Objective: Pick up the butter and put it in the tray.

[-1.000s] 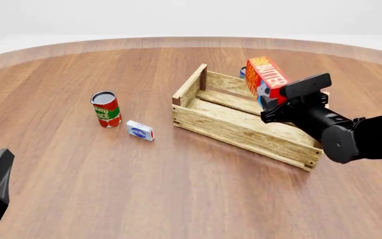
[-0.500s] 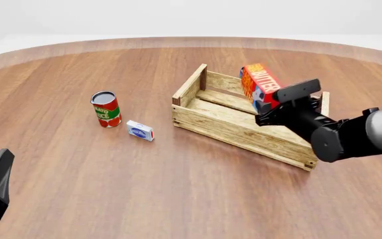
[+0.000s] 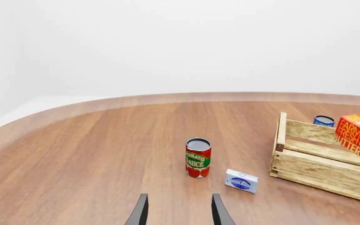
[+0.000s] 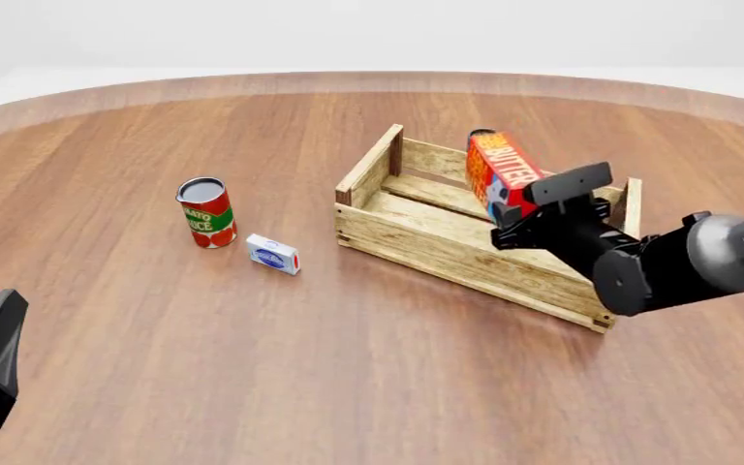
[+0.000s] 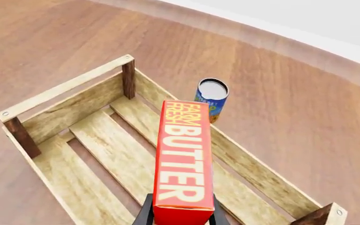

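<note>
Butter (image 3: pixel 359 139) shows at the far edge of your left wrist view, a red carton above the wooden tray (image 3: pixel 320 172). Your left end effector (image 3: pixel 178 213) is open and holds nothing, well apart from the tray. A tomato can (image 3: pixel 198 157) and a small blue-and-white box (image 3: pixel 241 181) stand on the counter (image 3: pixel 92 154) between.

From the front, your right end effector (image 4: pixel 517 206) grips the butter (image 4: pixel 500 172) by its lower end, tilted, held over the tray (image 4: pixel 476 250) toward its far right part. The right arm is much the nearer.

In the right wrist view, the butter (image 5: pixel 183 162) runs lengthwise straight out from the closed fingers, above the tray's floor slats (image 5: pixel 114 152). A blue can (image 5: pixel 211 97) stands just outside the far wall. Lowering looks like the remaining step.
</note>
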{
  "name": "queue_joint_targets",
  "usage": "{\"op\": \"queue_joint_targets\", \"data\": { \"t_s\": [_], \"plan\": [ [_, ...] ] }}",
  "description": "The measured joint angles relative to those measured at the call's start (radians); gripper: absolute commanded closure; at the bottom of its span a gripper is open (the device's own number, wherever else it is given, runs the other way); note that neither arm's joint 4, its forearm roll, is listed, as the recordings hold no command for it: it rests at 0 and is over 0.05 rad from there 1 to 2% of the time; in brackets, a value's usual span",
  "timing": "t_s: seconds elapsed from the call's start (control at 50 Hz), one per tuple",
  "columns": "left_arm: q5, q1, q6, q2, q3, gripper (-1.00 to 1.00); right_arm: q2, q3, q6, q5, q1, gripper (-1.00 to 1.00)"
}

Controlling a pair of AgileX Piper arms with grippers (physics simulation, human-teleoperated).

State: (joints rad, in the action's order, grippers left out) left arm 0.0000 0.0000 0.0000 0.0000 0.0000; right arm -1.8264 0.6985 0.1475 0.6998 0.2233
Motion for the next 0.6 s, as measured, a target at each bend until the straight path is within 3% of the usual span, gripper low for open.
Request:
{"op": "queue_joint_targets", "data": {
  "t_s": [0.36, 0.38, 0.6],
  "plan": [
    [0.000, 0.000, 0.000, 0.000, 0.000, -1.00, -0.025, 0.006, -0.007, 0.009, -0.002, 1.00],
    [0.000, 0.000, 0.000, 0.000, 0.000, -1.00, -0.026, 0.006, -0.007, 0.009, -0.002, -1.00],
    [0.000, 0.000, 0.000, 0.000, 0.000, -1.00, -0.024, 0.018, -0.026, 0.004, -0.004, -1.00]
  ]
}}
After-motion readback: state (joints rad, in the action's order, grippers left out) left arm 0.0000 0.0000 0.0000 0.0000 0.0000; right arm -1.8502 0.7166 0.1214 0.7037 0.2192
